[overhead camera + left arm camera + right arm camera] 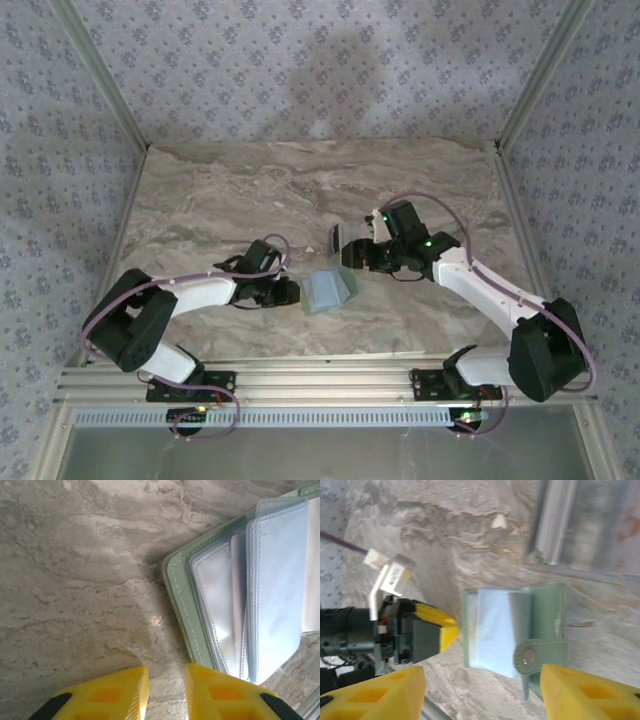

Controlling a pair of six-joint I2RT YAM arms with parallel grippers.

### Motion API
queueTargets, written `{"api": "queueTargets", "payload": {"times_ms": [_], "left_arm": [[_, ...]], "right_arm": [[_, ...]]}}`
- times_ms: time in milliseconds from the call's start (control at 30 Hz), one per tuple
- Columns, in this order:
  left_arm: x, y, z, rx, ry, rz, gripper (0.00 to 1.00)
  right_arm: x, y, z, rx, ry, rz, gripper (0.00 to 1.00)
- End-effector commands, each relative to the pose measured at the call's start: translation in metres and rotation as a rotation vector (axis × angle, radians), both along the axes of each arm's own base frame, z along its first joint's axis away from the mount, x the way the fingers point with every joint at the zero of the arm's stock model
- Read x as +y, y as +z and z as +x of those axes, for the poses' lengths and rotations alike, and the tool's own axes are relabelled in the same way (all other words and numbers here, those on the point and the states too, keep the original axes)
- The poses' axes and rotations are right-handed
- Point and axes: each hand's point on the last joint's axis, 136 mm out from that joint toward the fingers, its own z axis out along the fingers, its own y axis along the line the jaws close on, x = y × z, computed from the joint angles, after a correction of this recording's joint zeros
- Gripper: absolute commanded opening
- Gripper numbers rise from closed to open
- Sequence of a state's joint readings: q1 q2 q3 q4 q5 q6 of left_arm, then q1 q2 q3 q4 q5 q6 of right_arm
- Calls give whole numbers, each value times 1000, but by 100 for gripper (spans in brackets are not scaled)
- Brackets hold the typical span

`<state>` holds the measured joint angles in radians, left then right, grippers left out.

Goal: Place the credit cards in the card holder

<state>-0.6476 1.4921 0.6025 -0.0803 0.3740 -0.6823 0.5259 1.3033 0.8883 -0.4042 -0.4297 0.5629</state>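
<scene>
The card holder [330, 292] lies open on the table [220, 200] between the arms. The left wrist view shows its clear sleeves [277, 580] beside the left tool [166, 672], slightly parted and empty. The right wrist view shows a snap tab [532, 656] near the wide-spread right tool [482, 672].

In front of me a marbled grey-beige table [250, 190] meets patterned grey walls [300, 70] at its far edge; aluminium rails [330, 375] run along its near edge.
</scene>
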Motion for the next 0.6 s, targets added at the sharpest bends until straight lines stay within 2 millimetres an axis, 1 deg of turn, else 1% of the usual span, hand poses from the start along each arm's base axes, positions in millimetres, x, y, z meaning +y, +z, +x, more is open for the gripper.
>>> {"api": "queueTargets", "payload": {"times_ms": [0,133,367,433,567], "left_arm": [[-4,2,15,-54,6,-4,27],[-9,6,17,-55,-7,-15,26],[-15,14,20,-81,-23,-15,25],[-16,14,21,-80,-28,-9,23],[-22,14,27,-82,-31,-17,22]], "right_arm": [[-20,-45,-15,140,-17,-91,65],[-17,-67,-15,180,-21,-84,65],[-24,-98,-13,224,-48,-118,65],[-22,-101,-11,229,-40,-107,65],[-7,-105,-8,249,-14,-25,63]]}}
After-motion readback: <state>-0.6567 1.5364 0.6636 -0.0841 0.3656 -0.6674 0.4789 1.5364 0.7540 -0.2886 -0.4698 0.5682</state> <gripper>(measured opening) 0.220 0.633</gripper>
